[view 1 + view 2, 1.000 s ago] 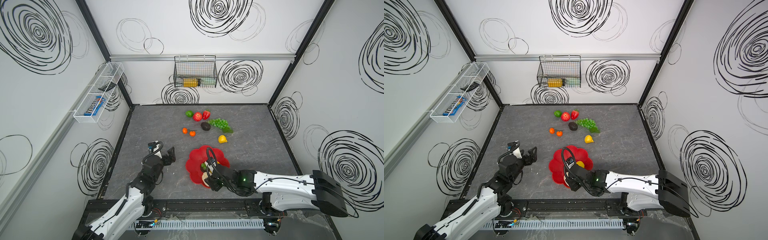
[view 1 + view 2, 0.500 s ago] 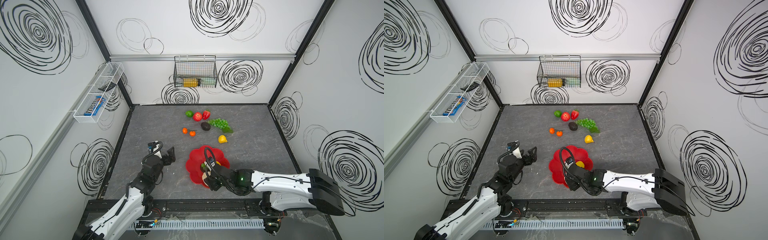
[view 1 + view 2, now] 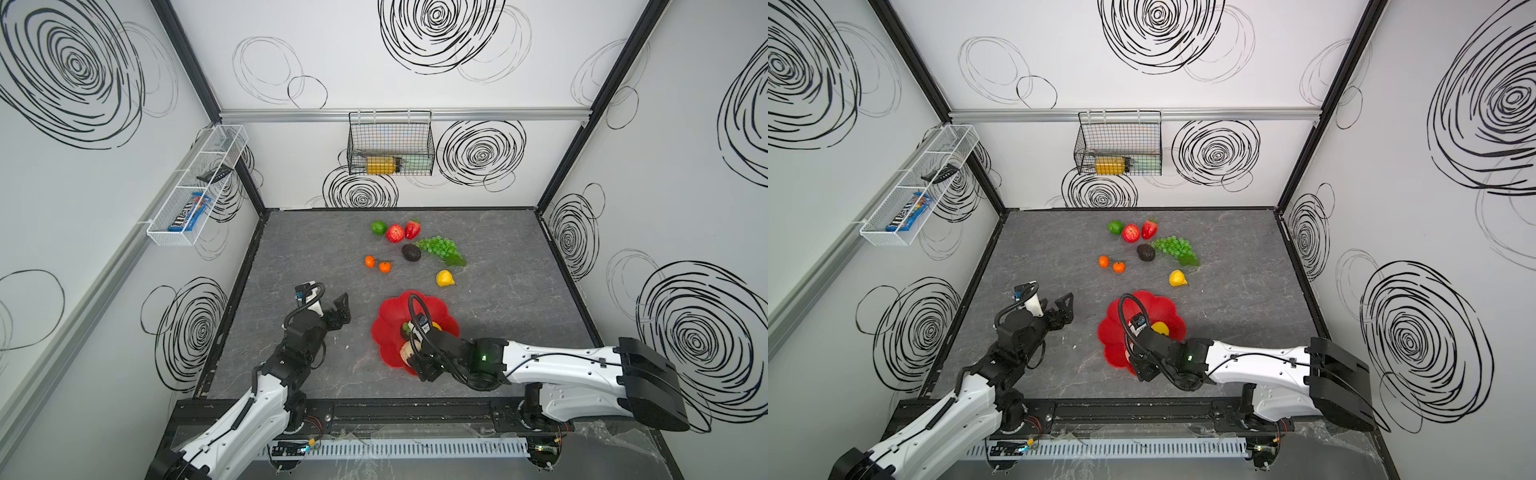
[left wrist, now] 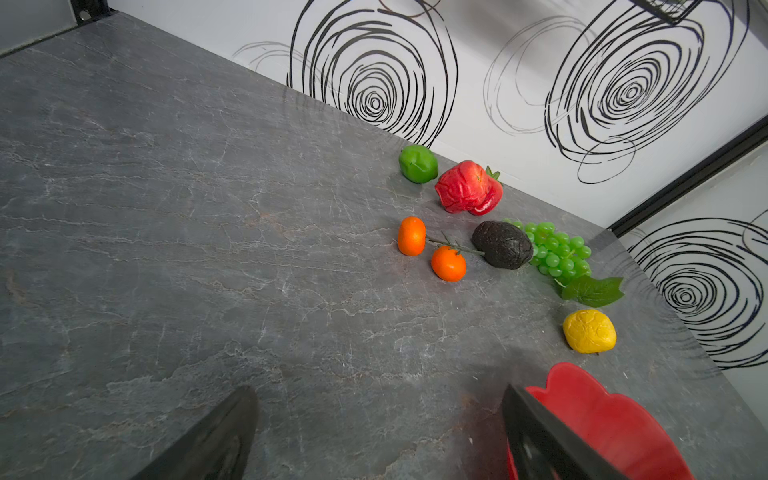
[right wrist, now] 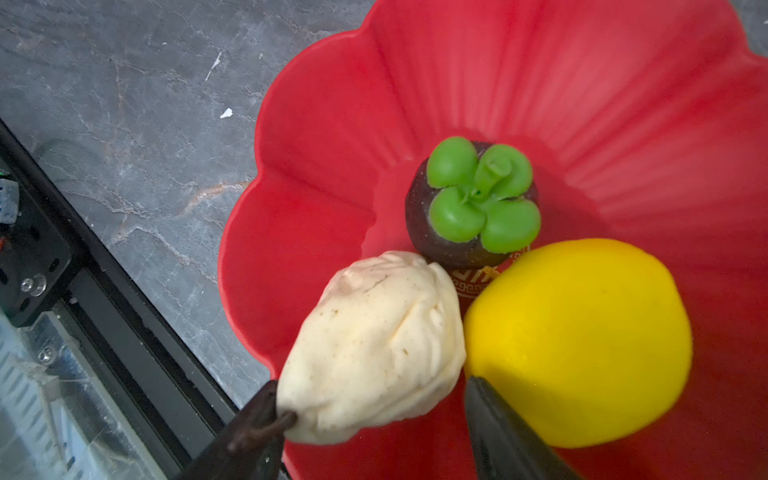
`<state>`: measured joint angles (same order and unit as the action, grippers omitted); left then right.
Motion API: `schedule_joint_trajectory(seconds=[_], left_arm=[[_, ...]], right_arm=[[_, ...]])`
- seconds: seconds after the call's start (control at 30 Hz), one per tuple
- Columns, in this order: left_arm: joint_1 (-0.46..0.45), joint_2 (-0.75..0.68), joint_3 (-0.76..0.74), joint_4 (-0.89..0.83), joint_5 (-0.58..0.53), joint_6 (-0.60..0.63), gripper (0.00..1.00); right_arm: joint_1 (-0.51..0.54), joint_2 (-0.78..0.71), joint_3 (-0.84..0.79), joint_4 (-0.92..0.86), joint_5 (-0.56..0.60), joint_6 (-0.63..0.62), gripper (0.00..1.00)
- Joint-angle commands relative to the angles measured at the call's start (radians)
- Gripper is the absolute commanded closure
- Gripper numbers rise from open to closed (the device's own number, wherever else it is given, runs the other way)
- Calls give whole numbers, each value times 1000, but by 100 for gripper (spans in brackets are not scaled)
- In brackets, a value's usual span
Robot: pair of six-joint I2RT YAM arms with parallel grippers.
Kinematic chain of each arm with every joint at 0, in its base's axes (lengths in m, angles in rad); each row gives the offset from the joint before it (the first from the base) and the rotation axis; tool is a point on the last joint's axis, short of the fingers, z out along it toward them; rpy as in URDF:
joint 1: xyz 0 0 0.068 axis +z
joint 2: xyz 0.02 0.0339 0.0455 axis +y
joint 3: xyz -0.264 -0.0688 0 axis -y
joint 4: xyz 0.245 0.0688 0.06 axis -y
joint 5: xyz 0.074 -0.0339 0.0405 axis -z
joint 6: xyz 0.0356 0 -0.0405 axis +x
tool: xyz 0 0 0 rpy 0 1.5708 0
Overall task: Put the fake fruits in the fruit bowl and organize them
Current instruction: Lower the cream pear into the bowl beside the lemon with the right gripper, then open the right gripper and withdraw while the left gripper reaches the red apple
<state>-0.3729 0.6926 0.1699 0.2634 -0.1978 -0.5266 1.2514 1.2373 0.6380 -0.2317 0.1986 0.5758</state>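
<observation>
The red scalloped fruit bowl (image 3: 390, 316) (image 5: 540, 83) sits at the table's front middle. Inside lie a yellow lemon (image 5: 582, 340), a dark fruit with a green cap (image 5: 473, 208) and the beige lumpy piece (image 5: 374, 345). My right gripper (image 5: 370, 384) (image 3: 415, 359) straddles the beige piece, open, with a gap at one finger. Farther back on the table are a lime (image 3: 378, 227), red apple (image 3: 395, 233), grapes (image 3: 438, 246), avocado (image 3: 411, 252), two oranges (image 3: 370, 261) and a lemon (image 3: 444, 278). My left gripper (image 3: 330, 309) (image 4: 376, 395) is open and empty, left of the bowl.
A black wire basket (image 3: 390, 145) hangs on the back wall. A white mesh tray (image 3: 195, 187) is fixed to the left wall. A black rail (image 3: 374, 411) runs along the table's front edge, close in front of the bowl's near rim.
My right gripper's jaws have widened around the beige piece, which now rests in the bowl. The left arm has not moved.
</observation>
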Motion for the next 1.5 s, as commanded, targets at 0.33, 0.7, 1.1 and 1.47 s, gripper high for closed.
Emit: schedule_joint_trajectory(seconds=[0.33,0.7,1.1,1.47], left_arm=[[9,16,-9,61,12,11,4],[11,26,-11,69,11,11,4],[5,122,15,99,69,-31,5],[-137,453,314,44,45,-64,5]], right_arm=[[6,-78,-9,-56,42,11,33],[15,-131,-35,-75,47,5,33],[-8,-237,-17,-54,48,-22,20],[-136,-509,-75,32,96,-150,18]])
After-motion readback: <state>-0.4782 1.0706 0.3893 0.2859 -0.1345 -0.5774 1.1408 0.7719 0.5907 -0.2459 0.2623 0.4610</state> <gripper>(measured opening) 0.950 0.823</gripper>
